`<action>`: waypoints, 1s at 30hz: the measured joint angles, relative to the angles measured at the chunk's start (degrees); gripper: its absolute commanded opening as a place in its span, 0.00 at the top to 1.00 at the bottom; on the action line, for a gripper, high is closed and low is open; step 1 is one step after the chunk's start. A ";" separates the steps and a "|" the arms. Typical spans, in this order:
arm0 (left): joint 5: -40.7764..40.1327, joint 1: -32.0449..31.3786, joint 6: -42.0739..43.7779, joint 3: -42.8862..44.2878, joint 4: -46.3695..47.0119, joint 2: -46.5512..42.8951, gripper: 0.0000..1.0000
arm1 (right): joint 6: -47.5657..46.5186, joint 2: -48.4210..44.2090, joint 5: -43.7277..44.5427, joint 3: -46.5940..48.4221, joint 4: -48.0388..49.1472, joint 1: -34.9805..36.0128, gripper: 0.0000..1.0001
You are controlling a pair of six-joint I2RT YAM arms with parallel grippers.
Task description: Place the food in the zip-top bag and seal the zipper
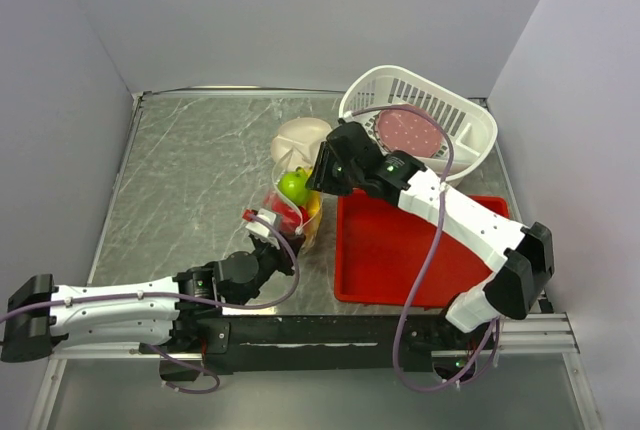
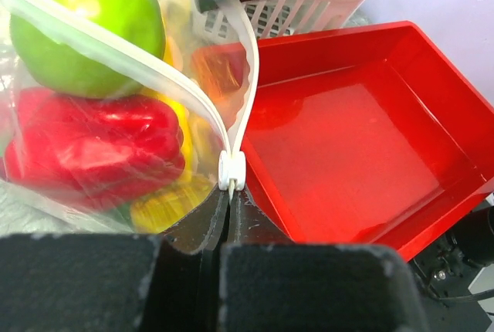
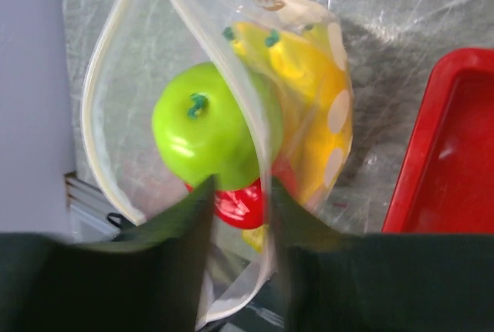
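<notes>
The clear dotted zip-top bag [image 1: 290,212] stands between my two grippers with its mouth open. Inside are a green apple [image 3: 204,127], a yellow banana [image 3: 309,77] and a red fruit [image 2: 93,147]. My left gripper [image 2: 229,197] is shut on the bag's edge just below the white zipper slider [image 2: 231,171]; in the top view the left gripper [image 1: 266,242] is at the bag's near end. My right gripper [image 3: 239,185] is open, its fingers straddling one lip of the zipper [image 3: 258,116] above the apple. In the top view the right gripper [image 1: 316,182] is at the bag's far end.
A red tray [image 1: 400,250] lies just right of the bag and shows in the left wrist view [image 2: 363,139]. A white slotted basket [image 1: 465,120] holding a reddish speckled disc [image 1: 408,132] stands at the back right. A cream bowl [image 1: 300,138] sits behind the bag.
</notes>
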 measured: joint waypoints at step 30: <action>1.40 -0.09 4.87 3.82 2.08 6.58 0.99 | 15.80 -8.63 -10.93 -2.80 -18.29 -1.81 0.42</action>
